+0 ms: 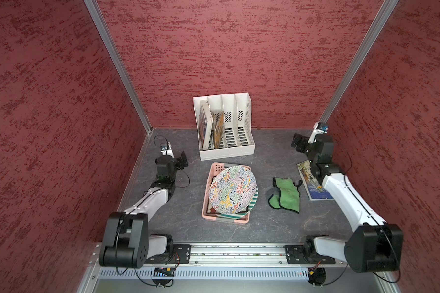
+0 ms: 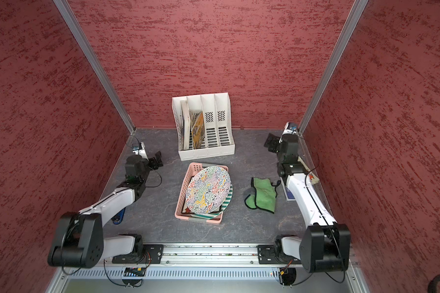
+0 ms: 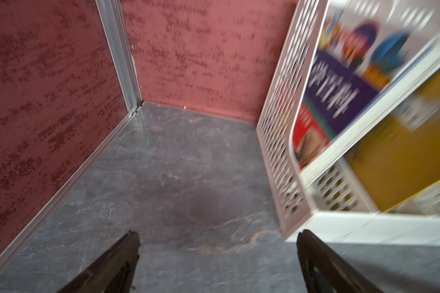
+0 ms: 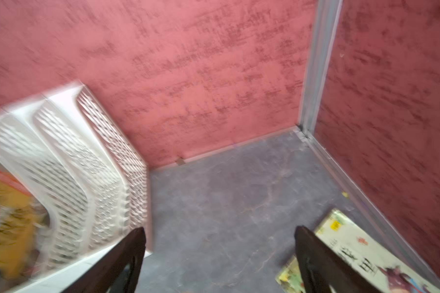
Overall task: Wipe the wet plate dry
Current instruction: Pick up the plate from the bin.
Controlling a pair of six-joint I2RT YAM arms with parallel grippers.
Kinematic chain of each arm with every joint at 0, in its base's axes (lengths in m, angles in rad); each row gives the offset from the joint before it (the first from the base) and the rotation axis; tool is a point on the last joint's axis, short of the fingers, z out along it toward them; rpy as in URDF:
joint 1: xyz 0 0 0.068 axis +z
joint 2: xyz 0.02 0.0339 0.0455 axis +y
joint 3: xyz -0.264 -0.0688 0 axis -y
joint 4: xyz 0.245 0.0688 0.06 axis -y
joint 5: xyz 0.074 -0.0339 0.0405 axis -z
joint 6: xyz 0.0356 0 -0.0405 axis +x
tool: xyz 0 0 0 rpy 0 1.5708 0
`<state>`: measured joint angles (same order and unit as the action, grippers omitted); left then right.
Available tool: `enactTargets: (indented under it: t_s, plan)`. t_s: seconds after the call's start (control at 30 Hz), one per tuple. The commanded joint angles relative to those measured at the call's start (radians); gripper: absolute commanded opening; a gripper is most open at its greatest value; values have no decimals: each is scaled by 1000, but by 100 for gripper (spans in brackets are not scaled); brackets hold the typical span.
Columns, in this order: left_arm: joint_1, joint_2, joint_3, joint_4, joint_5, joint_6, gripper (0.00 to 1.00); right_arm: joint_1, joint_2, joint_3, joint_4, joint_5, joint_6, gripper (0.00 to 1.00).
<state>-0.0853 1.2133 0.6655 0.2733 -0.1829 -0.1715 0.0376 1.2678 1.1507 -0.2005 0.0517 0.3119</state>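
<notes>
Nearest you, both arms are mounted on the rail along the near edge of the table [image 1: 277, 228].

In the middle of the table sits a pink basket [image 1: 215, 168]. The patterned plate [image 1: 233, 189] is in it, tilted, resting on a green-striped plate [image 1: 254, 200] underneath. You can see the same stack in both top views. No gripper is touching the plate.

Beside the basket, toward the right edge, a green cloth [image 1: 286, 194] lies crumpled on the table, apart from the basket. Nothing is holding it. Just past it, along the right edge, a book [image 1: 315, 192] lies flat, partly under the right arm.

Further back, your left gripper [image 3: 217, 236] hovers near the left edge. Its fingers [image 3: 127, 251] are spread wide with only bare table between them. Your right gripper [image 4: 219, 230] is up near the far right corner, also spread wide and holding nothing. One corner of the book shows beside one of its fingers [image 4: 313, 251].

At the far edge, centred against the back wall, stands a white file holder [image 1: 226, 149]. A few books [image 1: 206, 124] stand in its leftmost slots.
</notes>
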Motion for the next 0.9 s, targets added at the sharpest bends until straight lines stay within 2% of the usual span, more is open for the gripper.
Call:
enactTargets:
  t_s: [0.0,0.07,0.13,0.2,0.3,0.43,0.6,0.67,0.8,0.87]
  plan:
    - [-98,-130,133,-482,-65,-311,100,9,48,134,-621,-376,222,88]
    - [-179,-152,196,-631,-10,-451,100,28,71,169,-732,-561,254,82]
    - [-301,-142,246,-734,42,-541,100,101,53,194,-865,-652,232,80]
    - [-398,-122,265,-787,65,-563,100,185,31,217,-971,-647,195,76]
    - [-472,-59,268,-839,113,-561,100,316,33,190,-1034,-667,213,68]
    - [-487,-3,287,-925,144,-550,100,447,84,131,-961,-644,248,72]
    - [-481,-33,266,-971,141,-548,100,482,169,147,-917,-539,223,78]
    - [-471,-43,249,-984,150,-551,100,485,197,153,-881,-558,210,78]
    - [-441,-41,190,-975,197,-551,100,499,270,151,-754,-648,227,69]
    - [-420,-31,149,-952,227,-554,93,507,315,184,-760,-655,207,63]
